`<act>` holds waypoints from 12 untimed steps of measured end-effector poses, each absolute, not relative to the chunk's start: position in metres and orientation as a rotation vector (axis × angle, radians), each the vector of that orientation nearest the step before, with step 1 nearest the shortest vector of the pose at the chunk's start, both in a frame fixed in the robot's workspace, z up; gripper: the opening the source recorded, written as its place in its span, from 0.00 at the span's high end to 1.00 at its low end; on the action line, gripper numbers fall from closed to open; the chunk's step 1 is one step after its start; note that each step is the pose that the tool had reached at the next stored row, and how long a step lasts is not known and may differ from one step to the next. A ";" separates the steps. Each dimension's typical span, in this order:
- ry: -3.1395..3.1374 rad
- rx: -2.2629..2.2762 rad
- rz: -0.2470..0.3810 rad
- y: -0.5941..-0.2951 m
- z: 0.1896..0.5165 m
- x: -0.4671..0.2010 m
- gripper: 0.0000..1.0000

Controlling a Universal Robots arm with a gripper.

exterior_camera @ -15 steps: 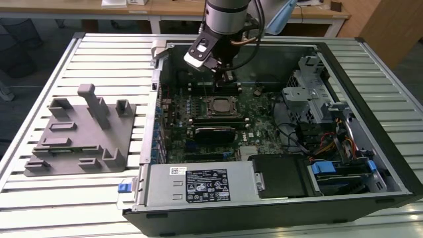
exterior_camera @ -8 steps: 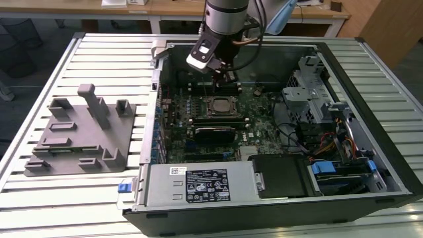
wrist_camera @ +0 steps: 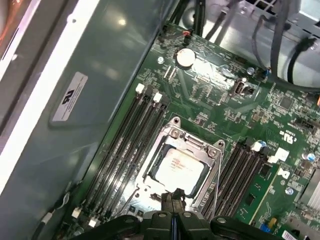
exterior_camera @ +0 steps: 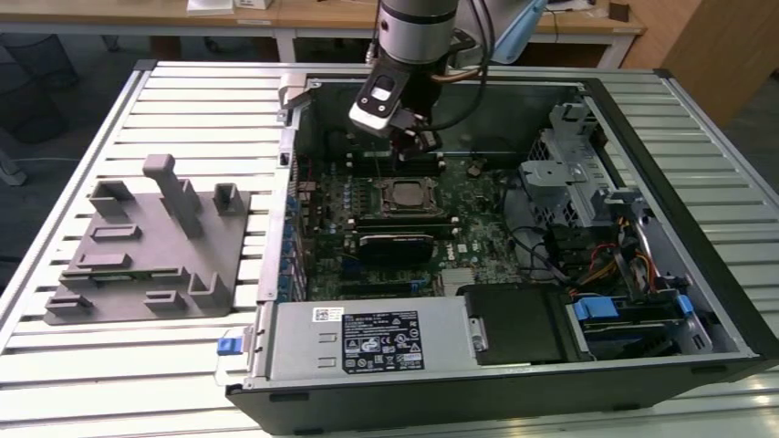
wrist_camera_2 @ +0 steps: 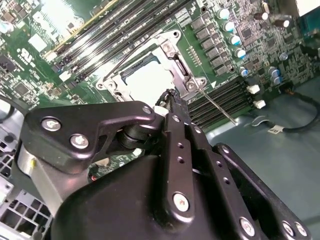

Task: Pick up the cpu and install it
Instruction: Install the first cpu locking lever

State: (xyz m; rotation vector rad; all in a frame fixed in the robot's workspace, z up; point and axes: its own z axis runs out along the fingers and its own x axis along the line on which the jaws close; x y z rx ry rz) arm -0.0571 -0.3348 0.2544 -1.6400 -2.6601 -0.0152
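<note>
Cpu (wrist_camera: 178, 167) lies flat in the metal-framed socket (wrist_camera: 175, 134) on the green board (exterior_camera: 477, 239), near the middle of the exterior view, inside the open computer case (exterior_camera: 700, 237). The tool (wrist_camera: 173, 202) hangs close over the socket's edge, a little above the cpu in the exterior frame. It is pressed together and pinches nothing. At the exterior view's left, a grey block (exterior_camera: 146, 246) with upright posts stands on the slatted counter (exterior_camera: 134, 360), beside the case.
</note>
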 end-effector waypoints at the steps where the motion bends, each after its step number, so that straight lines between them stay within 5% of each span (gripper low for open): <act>1: -2.663 -1.635 -0.015 -0.335 0.254 -0.057 0.89; 12: -2.716 -1.546 -0.014 -0.343 0.254 -0.058 0.89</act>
